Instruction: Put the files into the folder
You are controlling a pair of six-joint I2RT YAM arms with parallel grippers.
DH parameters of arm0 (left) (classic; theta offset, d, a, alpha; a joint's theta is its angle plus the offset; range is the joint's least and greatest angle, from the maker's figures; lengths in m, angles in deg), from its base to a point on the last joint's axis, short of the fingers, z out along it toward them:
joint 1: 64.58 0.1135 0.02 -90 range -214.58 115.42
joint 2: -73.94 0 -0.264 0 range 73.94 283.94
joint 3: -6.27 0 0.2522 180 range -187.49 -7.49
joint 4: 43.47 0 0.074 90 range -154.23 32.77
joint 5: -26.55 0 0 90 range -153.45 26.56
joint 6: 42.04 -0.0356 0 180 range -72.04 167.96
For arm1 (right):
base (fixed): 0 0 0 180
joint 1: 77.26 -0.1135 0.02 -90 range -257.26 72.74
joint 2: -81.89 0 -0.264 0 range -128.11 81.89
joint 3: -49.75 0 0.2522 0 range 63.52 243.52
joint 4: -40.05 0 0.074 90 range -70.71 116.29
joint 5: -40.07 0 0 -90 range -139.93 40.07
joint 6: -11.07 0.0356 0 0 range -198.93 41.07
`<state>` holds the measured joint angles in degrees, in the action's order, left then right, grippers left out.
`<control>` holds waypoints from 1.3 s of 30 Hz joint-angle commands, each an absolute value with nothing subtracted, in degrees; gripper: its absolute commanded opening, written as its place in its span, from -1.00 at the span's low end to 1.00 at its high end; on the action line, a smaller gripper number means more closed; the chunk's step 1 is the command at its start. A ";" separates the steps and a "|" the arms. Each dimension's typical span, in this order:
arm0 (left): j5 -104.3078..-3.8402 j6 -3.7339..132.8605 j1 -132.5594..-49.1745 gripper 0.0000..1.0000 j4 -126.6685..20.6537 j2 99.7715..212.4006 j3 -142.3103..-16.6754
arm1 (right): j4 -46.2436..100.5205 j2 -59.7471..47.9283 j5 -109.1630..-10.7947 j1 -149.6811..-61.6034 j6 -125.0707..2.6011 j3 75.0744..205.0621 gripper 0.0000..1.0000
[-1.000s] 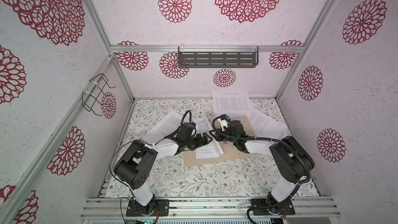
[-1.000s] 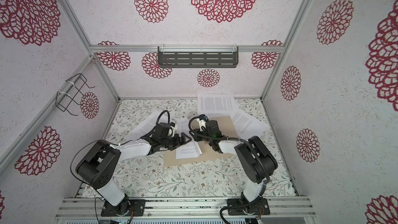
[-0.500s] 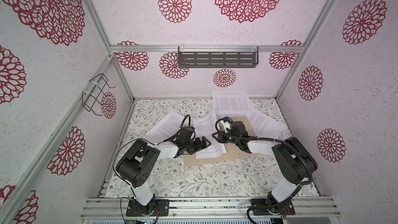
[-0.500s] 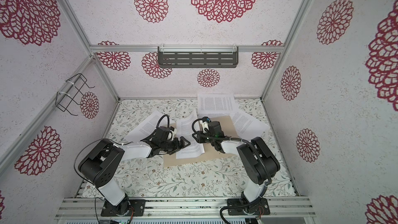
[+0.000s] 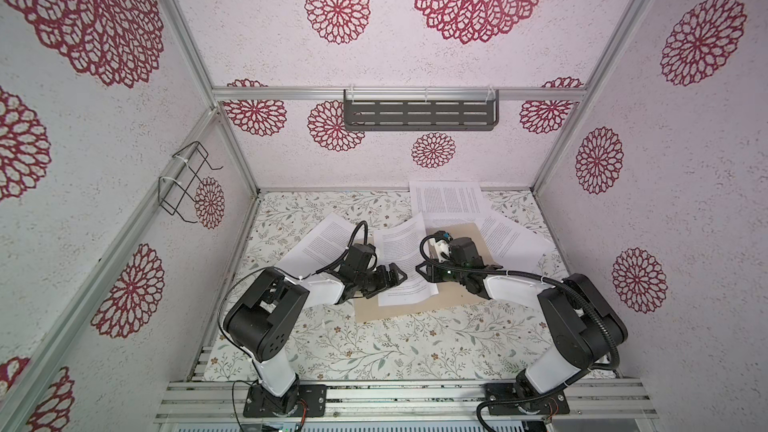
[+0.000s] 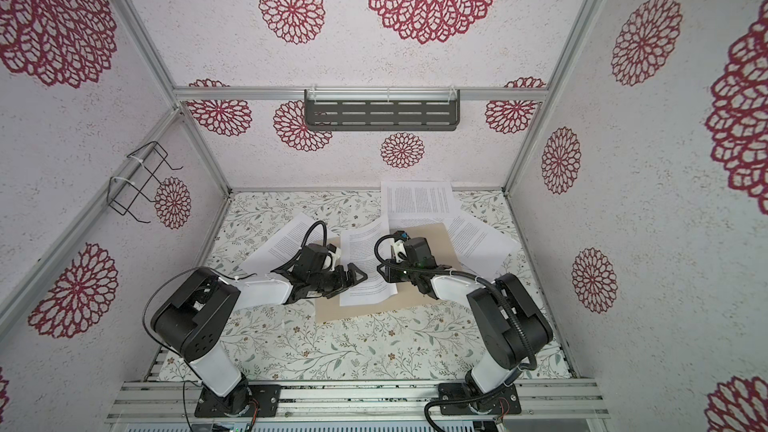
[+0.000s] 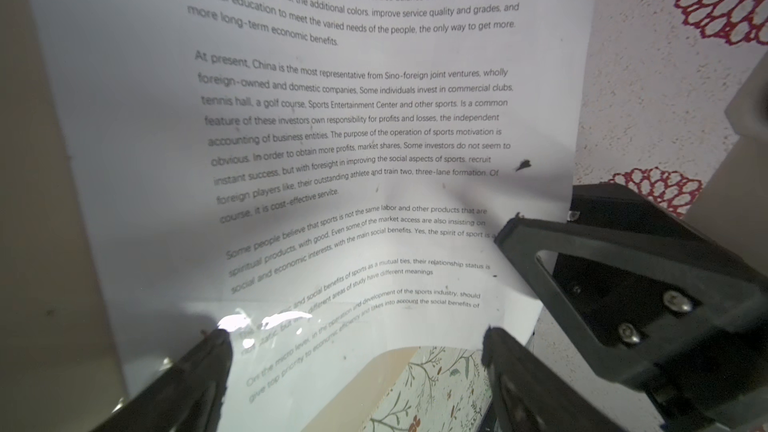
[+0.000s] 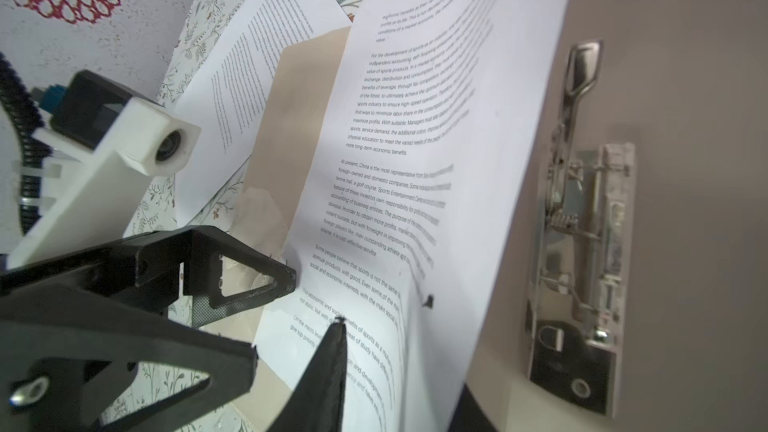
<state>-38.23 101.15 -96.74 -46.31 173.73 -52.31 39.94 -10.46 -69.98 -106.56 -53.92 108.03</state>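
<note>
The tan folder (image 5: 457, 299) lies open on the table, and its metal clip (image 8: 582, 222) shows in the right wrist view. One printed sheet (image 5: 401, 259) of the files lies on it between both grippers. My left gripper (image 5: 395, 278) is open at the sheet's left edge, and a curled corner of the sheet (image 7: 353, 243) lies between its fingers. My right gripper (image 5: 422, 273) is at the right edge. Its jaws are apart, one finger (image 8: 332, 363) on the printed face and the raised edge between them. More files lie at the back (image 5: 446, 199), right (image 5: 511, 238) and left (image 5: 320, 243).
A floral cloth (image 5: 374, 347) covers the table inside three patterned walls. A dark slotted shelf (image 5: 419, 114) hangs on the back wall and a wire rack (image 5: 187, 184) on the left wall. The back sheet leans against the back wall.
A second ago the sheet's right side was still curled up between the grippers. It has since opened out across the folder. Both grippers have barely shifted.
</note>
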 commanded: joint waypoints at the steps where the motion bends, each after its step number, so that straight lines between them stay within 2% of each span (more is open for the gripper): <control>1: -38.31 100.95 -96.77 0.95 -45.17 174.16 -51.70 | 37.78 -7.73 -68.33 -106.35 -54.79 107.23 -0.44; 6: -37.64 101.04 -96.79 0.95 -45.05 173.39 -52.24 | 37.27 -7.52 -67.86 -106.42 -54.92 106.76 -0.72; 9: -34.76 101.72 -96.77 0.95 -41.97 172.59 -53.08 | 37.82 -7.57 -68.03 -106.40 -55.43 106.71 -1.00; 12: -34.00 102.39 -96.58 0.95 -41.12 170.59 -54.29 | 39.36 -7.99 -69.12 -106.36 -57.16 106.92 -1.00; 20: -44.51 94.37 -91.65 0.95 -59.44 159.79 -52.14 | 46.24 -10.03 -76.31 -106.72 -60.95 106.83 -1.00; 25: -46.41 93.19 -87.07 0.95 -63.03 154.41 -47.28 | 49.56 -11.98 -80.34 -106.89 -61.37 107.29 -1.00; 32: -47.23 91.72 -83.61 0.95 -66.42 153.11 -44.44 | 51.79 -14.81 -84.47 -107.60 -60.88 108.62 -1.00; 39: -46.25 92.23 -83.37 0.95 -64.57 154.51 -43.31 | 48.94 -12.10 -75.60 -107.44 -61.57 109.21 -1.00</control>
